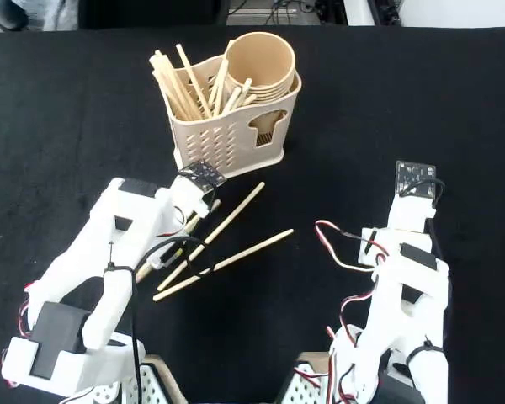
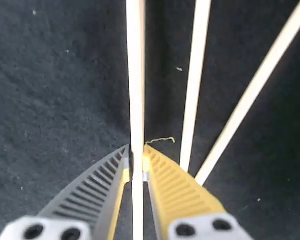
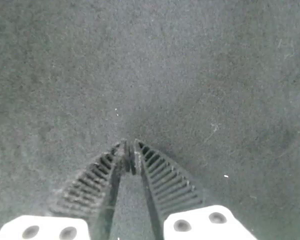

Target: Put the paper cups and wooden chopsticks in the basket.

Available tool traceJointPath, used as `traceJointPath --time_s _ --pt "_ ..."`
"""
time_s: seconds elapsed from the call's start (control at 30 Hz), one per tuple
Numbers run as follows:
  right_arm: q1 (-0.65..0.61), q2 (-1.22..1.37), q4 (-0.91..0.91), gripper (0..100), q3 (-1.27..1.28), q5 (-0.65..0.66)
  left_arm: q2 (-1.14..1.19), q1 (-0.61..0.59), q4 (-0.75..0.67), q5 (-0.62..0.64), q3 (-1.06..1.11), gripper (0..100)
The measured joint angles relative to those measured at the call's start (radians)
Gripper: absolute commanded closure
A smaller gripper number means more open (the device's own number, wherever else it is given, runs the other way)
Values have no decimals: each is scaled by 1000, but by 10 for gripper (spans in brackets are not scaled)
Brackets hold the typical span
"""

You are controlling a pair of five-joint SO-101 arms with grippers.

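Bright, even overhead light leaves only faint shadows on the cloth (image 1: 404, 101).

robot lab: black cloth table (image 1: 421, 101), cables (image 1: 273, 10) behind.

Desk: a desk (image 1: 421, 101) takes up nearly the whole high view, covered from edge to edge by a black cloth (image 3: 215, 75).
Cloth surface: matte and felt-like, dotted with pale lint specks (image 2: 179, 69); a short yellowish thread (image 2: 160, 141) lies on it.
Past the desk's far edge, middle: a tangle of dark cables (image 1: 273, 10).
Past the desk's far edge, right end: a plain white surface (image 1: 459, 12); wall or panel, cannot tell.
Past the desk's far edge, left part: a broad black block (image 1: 151, 12), with a grey patch (image 1: 50, 8) beside it.
Light: soft and even over the desk, throwing only faint shadows on the cloth.
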Motion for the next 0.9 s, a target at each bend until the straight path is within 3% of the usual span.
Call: traceJointPath --time_s 0.23,0.7,0.8,0.9 --pt "0 0 0 975 0 0 -127 0 86 -12 2 970" --pt "0 0 0 975 0 0 -884 0 388 -34 69 970" --pt "0 0 0 975 0 0 -1069 -6 391 32 -3 971" --pt "0 0 0 975 0 0 -1260 -9 262 132 -84 971"
